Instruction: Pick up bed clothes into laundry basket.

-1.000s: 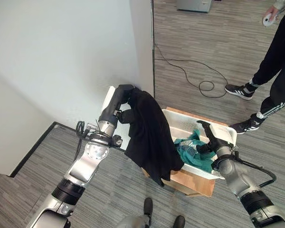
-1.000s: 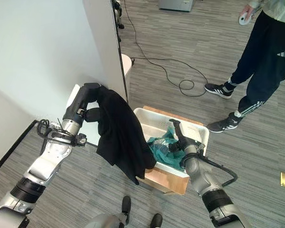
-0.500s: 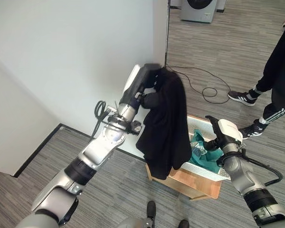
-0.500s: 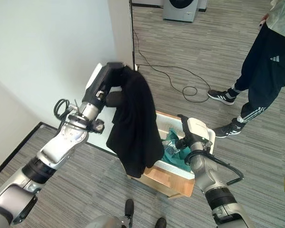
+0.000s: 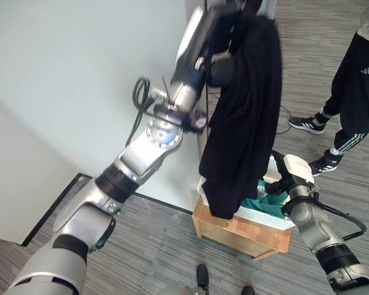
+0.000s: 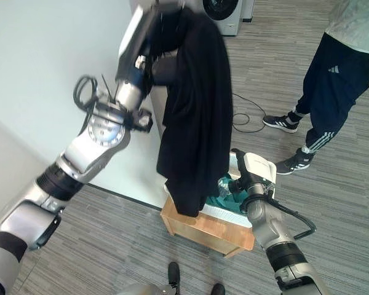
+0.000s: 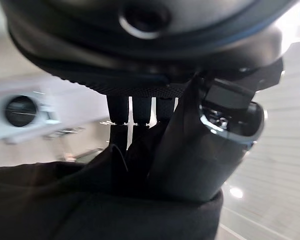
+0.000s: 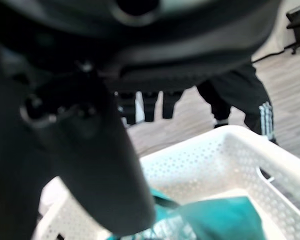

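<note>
My left hand (image 5: 220, 24) is raised high by the white wall and shut on a black garment (image 5: 243, 117). In the left wrist view its fingers (image 7: 132, 107) and thumb curl into the dark cloth (image 7: 65, 200). The garment hangs long, its lower end just above the near left corner of the white perforated laundry basket (image 5: 272, 219). A teal cloth (image 5: 253, 200) lies inside the basket. My right hand (image 5: 293, 172) sits at the basket's right end, holding nothing; in the right wrist view its fingers (image 8: 145, 105) reach out over the basket (image 8: 230, 160) and teal cloth (image 8: 220, 215).
The basket stands on a low wooden stand (image 5: 246, 230) against the white wall's corner. A person's legs (image 6: 332, 80) in dark trousers and trainers stand to the right. A cable (image 6: 249, 117) loops on the grey plank floor behind, and a washing machine (image 6: 224, 9) stands further back.
My left arm has lifted the black garment far higher, so it now hangs over the basket's near corner. The camera has shifted. My right hand has stayed at the basket.
</note>
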Robot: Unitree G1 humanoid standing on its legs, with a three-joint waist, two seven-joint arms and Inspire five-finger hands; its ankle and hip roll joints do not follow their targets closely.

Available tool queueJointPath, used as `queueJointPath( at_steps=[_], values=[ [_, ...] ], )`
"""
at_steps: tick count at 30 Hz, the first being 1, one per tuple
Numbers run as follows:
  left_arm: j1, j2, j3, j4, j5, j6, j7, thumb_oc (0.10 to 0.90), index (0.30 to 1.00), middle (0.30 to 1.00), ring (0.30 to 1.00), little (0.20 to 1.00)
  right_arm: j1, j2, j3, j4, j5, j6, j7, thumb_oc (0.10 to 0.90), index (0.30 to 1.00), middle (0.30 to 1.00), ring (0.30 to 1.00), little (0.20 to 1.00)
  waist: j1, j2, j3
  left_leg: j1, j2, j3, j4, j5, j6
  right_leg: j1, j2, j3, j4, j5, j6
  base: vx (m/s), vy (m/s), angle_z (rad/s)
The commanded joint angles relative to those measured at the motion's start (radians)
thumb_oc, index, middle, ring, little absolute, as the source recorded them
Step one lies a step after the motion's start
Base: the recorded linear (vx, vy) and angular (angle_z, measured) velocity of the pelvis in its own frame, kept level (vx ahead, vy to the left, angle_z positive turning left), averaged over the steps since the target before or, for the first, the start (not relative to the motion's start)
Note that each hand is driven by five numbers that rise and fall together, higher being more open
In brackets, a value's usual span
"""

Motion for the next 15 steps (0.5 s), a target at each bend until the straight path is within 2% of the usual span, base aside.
queueJointPath(
  at_steps=[1, 9, 15],
  values=[
    [-0.285, -0.143, 0.094, 0.170, -0.035, -0.149, 0.013, 0.400, 0.300, 0.300, 0.300, 0.300, -0.094, -0.086, 0.004, -0.096, -0.024, -0.044, -0.047, 0.800, 0.900, 0.900, 0.900, 0.900, -0.022, -0.024, -0.143, 0.066, 0.133, 0.021, 0.001, -0.101, -0.082, 0.077, -0.038, -0.003, 0.004, -0.105, 0.079, 0.01, 0.002, -0.06],
    [-0.320, -0.124, 0.077, 0.231, 0.022, -0.121, 0.012, 0.400, 0.300, 0.300, 0.300, 0.300, -0.068, -0.083, -0.018, -0.107, -0.005, -0.053, -0.045, 0.800, 0.900, 0.900, 0.900, 0.900, -0.042, -0.020, -0.146, 0.066, 0.131, 0.031, 0.001, -0.109, -0.078, 0.062, -0.042, 0.008, 0.004, -0.096, 0.084, 0.01, 0.016, -0.15],
    [-0.320, -0.072, 0.049, 0.273, 0.179, -0.062, -0.007, 0.400, 0.300, 0.300, 0.300, 0.300, -0.031, -0.085, -0.056, -0.114, 0.041, -0.068, -0.036, 0.800, 0.900, 0.900, 0.900, 0.900, -0.062, -0.033, -0.128, 0.051, 0.135, 0.049, 0.001, -0.108, -0.078, 0.035, -0.042, 0.024, 0.004, -0.082, 0.088, 0.01, 0.028, -0.07]
  ],
)
